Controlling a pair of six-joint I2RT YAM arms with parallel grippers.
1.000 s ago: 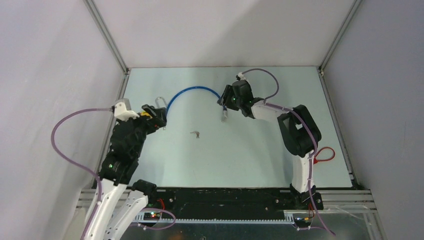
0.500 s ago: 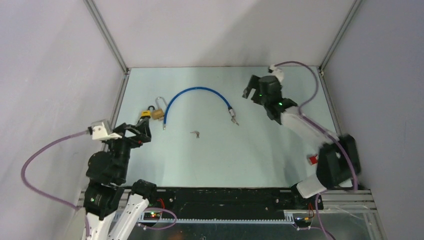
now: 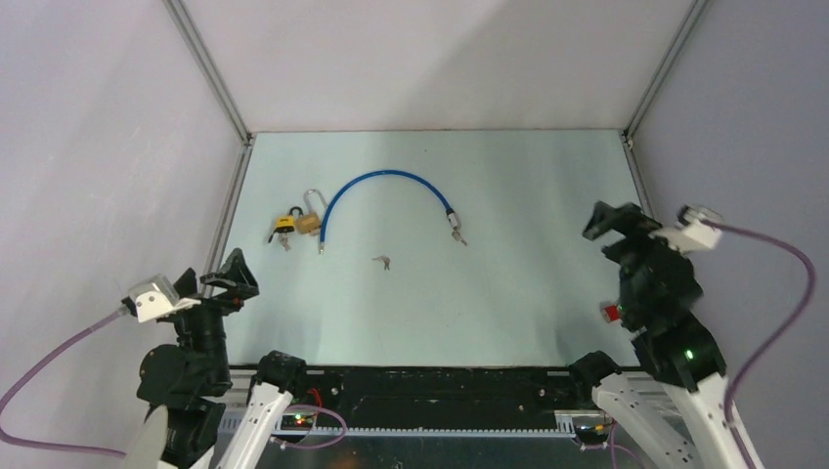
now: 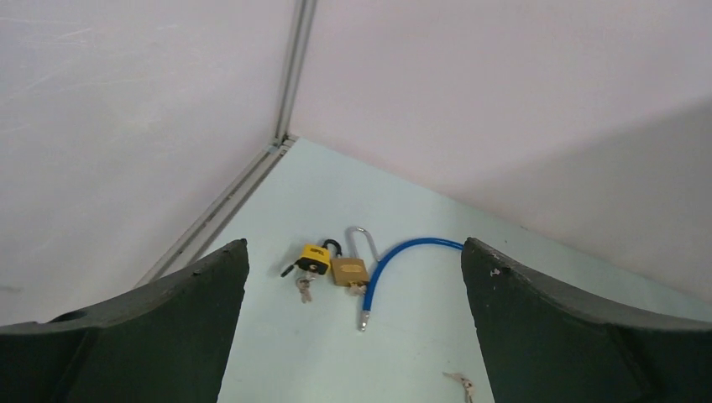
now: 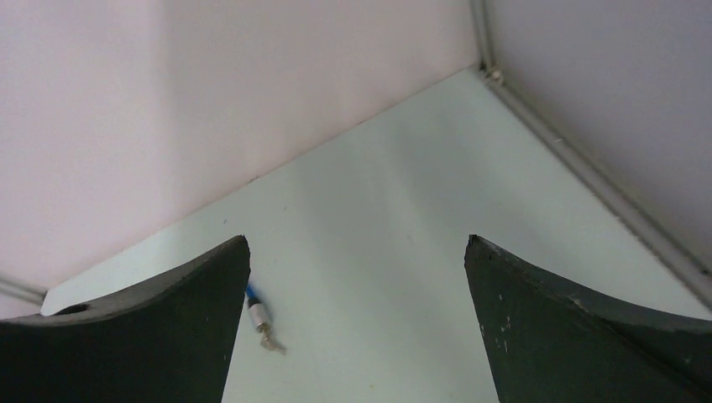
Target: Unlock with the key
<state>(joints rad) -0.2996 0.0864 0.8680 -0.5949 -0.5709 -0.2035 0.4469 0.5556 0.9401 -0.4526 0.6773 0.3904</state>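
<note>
Simply, brass padlock (image 4: 349, 270), small silver key (image 3: 381, 261)

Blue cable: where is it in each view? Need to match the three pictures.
Top external: the blue cable with metal ends arcs across the table's far middle.
Left wrist: lower centre between the fingers, one end beside the brass padlock.
Right wrist: only one metal end, lower left, next to a finger.
Shared landmark: the pale back wall, at the top of every view.
</note>
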